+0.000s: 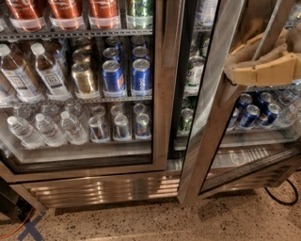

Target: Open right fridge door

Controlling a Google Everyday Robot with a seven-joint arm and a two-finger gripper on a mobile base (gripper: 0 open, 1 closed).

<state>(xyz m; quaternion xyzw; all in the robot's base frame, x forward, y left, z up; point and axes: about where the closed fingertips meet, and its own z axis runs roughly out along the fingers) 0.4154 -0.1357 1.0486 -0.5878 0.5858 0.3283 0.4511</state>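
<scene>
The tool (pixel 256 73), at the upper right by the frame of the right fridge door (pixel 207 127), runs off the right edge. The door's top is cut by the upper edge, as are the red cans (pixel 63 10) at the upper left.
</scene>
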